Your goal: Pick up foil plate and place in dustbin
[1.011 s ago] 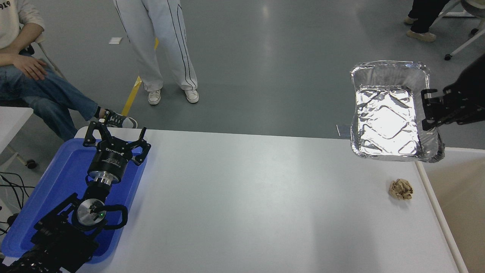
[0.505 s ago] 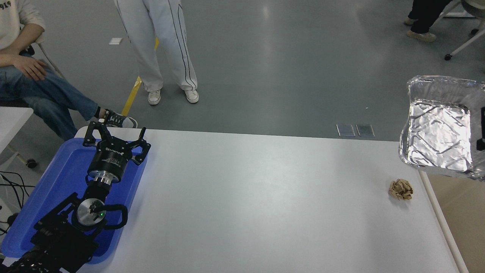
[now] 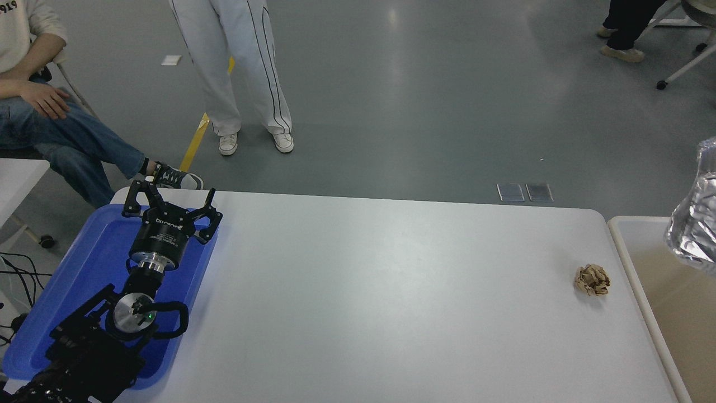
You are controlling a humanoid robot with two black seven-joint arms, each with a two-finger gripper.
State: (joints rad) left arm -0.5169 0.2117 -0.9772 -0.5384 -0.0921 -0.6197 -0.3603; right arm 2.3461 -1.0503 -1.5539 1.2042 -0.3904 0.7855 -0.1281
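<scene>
Blue plastic tray (image 3: 67, 291) lies at the white table's (image 3: 380, 302) left end, and the left gripper (image 3: 168, 206) hangs parked over it with its fingers spread apart, exactly where it was half a second ago. Beyond the table's far edge a seated person's hand (image 3: 42, 101) rests on a knee and a standing person's white trousers (image 3: 235, 61) show, both unchanged. Toward the table's right end the crumpled tan paper ball (image 3: 593, 279) sits in the same spot, near the dustbin (image 3: 635, 280) that stands against the table's right edge. Above the dustbin's open tan interior, only a sliver of the foil plate (image 3: 696, 218) remains at the picture's right edge; half a second ago nearly the whole plate showed, further left, overhanging the table's right end. The right gripper, glimpsed then behind the plate, is now out of view, so its fingers cannot be judged.
</scene>
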